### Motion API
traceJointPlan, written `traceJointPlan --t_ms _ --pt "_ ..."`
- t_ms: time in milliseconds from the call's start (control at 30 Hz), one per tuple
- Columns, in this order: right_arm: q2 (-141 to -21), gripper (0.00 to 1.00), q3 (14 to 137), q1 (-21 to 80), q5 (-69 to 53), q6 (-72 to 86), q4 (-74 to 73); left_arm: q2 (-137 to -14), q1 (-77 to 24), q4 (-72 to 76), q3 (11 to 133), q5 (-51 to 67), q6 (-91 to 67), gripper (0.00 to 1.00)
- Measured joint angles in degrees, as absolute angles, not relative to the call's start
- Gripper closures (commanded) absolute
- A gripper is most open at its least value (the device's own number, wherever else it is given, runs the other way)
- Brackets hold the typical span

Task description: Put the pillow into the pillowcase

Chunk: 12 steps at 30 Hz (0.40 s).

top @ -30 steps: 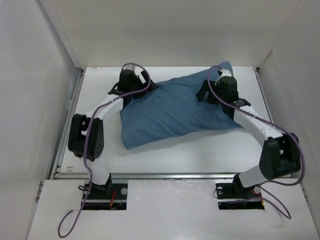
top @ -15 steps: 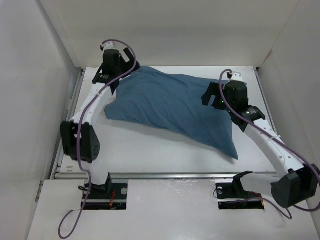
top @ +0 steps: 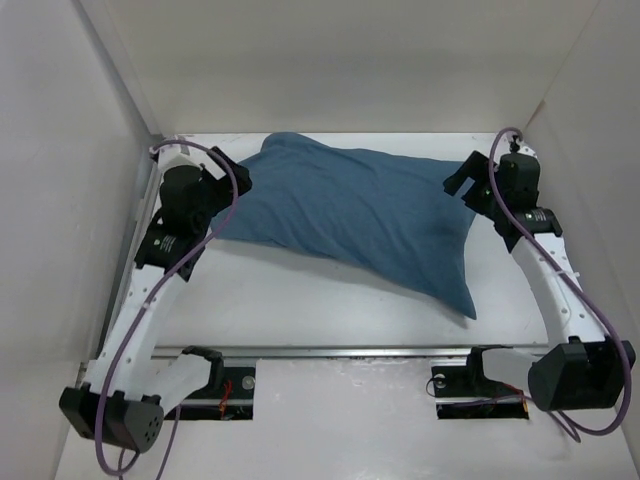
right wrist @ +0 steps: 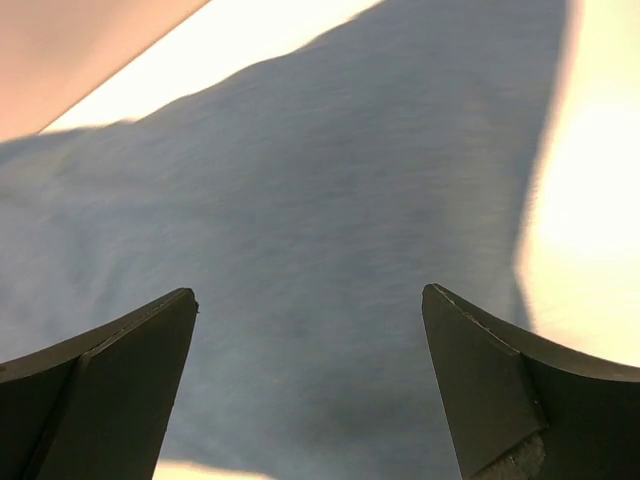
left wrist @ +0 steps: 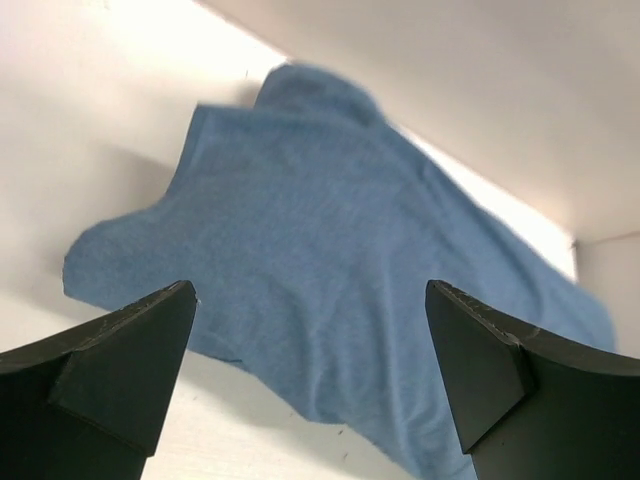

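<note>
— How's the left side?
— Your left arm [top: 135,310] stretches up the frame's left edge; the left gripper [top: 222,195] gapes wide, upper left.
— And the right?
— Your right arm [top: 560,300] mirrors it; the right gripper [top: 462,183] is equally wide, upper right.

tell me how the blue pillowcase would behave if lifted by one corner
The pillowcase looks puffed and rounded, so it is probably filled and would sag, not hang flat. Its near corner tapers thin, so a grip there would likely stretch fabric before the bulk follows. Pushed, the soft cloth would probably bunch rather than slide.
</note>
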<state>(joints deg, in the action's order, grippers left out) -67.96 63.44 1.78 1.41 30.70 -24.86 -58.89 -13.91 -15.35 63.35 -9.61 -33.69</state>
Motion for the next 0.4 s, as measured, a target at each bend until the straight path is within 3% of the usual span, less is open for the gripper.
traceJointPlan --t_ms 167,400 --pt "-67.3 0.0 64.8 2.0 -6.3 30.7 -23.5 -55.2 -13.9 -14.9 63.4 -11.2 -34.3 0.0" --pt "-59.5 0.0 62.2 2.0 -7.6 30.4 -20.5 -58.1 -13.9 -15.7 63.3 -11.7 -34.6 0.0"
